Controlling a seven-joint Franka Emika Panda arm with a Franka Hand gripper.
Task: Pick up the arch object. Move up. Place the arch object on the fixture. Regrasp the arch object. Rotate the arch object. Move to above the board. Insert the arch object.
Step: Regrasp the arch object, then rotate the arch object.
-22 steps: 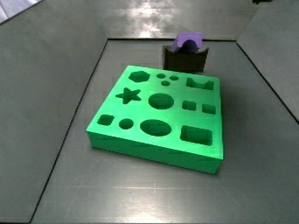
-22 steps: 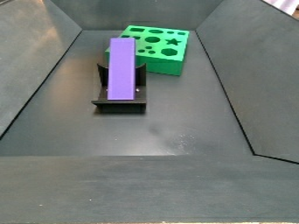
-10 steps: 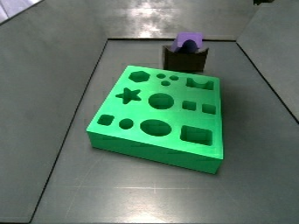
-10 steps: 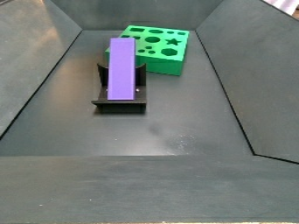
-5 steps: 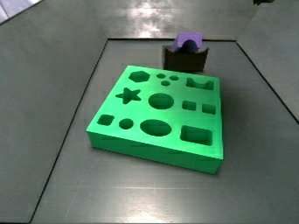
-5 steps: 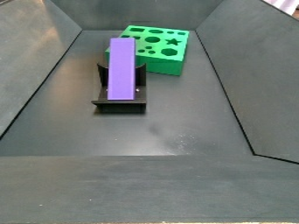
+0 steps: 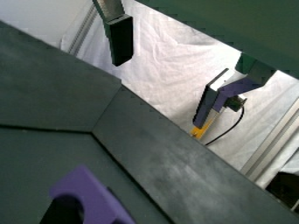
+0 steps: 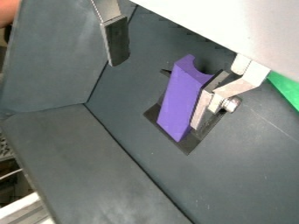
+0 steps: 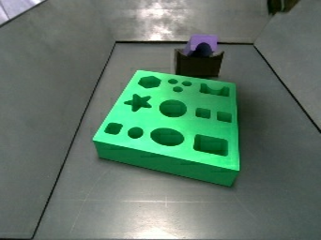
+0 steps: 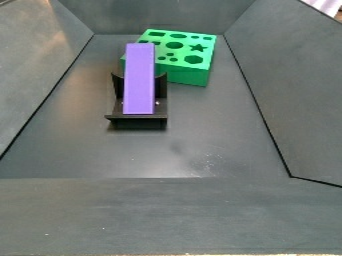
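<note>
Matte purple elongated arch object [image 10: 138,79] lying on small dark fixture [image 10: 136,116], bright green square board [image 10: 183,53] just behind fixture, gripper [image 8: 176,54] above fixture, fingers [image 8: 114,39] spread, empty, no readable writing.

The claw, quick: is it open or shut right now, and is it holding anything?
Claw: open and empty, up above the floor; the purple arch object rests on the fixture, not between the fingers.

We saw the purple arch object [image 10: 139,77] lying lengthwise in the dark fixture [image 10: 136,117], just beside the green board [image 9: 171,120]; the gripper [image 8: 170,54] hung apart above it, fingers spread.
</note>
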